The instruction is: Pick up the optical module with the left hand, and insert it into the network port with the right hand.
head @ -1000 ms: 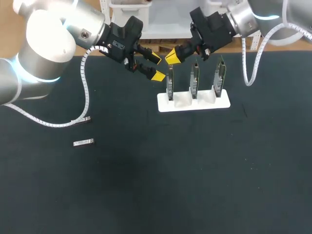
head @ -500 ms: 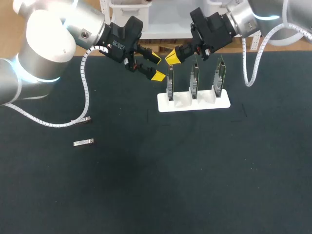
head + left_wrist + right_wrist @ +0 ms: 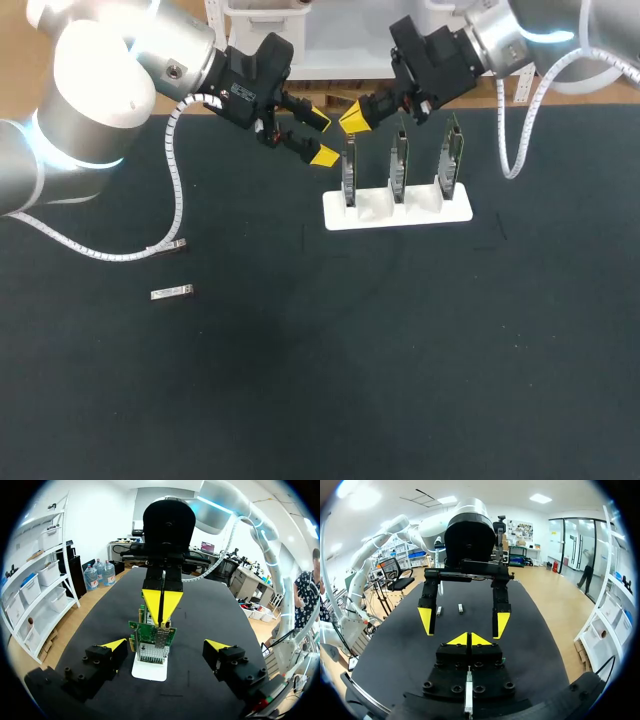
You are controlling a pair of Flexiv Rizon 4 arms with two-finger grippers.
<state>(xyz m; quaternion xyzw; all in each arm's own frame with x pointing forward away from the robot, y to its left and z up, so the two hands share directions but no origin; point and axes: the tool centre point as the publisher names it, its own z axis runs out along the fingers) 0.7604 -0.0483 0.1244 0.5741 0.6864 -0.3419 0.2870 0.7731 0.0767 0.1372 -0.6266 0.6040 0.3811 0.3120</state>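
1. Foreground. An optical module (image 3: 170,292) lies flat on the black table (image 3: 400,350), well apart from both grippers and untouched. A second small metal piece (image 3: 176,244), apparently of the same kind, lies just beyond it, near a loop of the white spiral cable (image 3: 178,190) that hangs from the left arm.

2. Left arm. It enters from the left side, with its large elbow joint raised and its wrist angled toward the middle of the table. The left gripper (image 3: 321,138) hovers above the table beside the end of the card holder. Its fingers are spread wide, with nothing between them. In the left wrist view, the left gripper (image 3: 165,645) frames the holder, which stands ahead of it.

3. Card holder. A white holder (image 3: 460,212) rests on the table. It has three slots in a row, and each slot carries one upright green network card (image 3: 399,165). The card closest to the left gripper (image 3: 155,642) turns its metal port face toward that gripper.

4. Right arm. It enters from the right corner and points down at a slant over the end card. The right gripper (image 3: 352,117) has its yellow tips pressed together. No object is visible between them. In the left wrist view, the right gripper (image 3: 161,602) hangs just above that card's top edge; contact cannot be confirmed.
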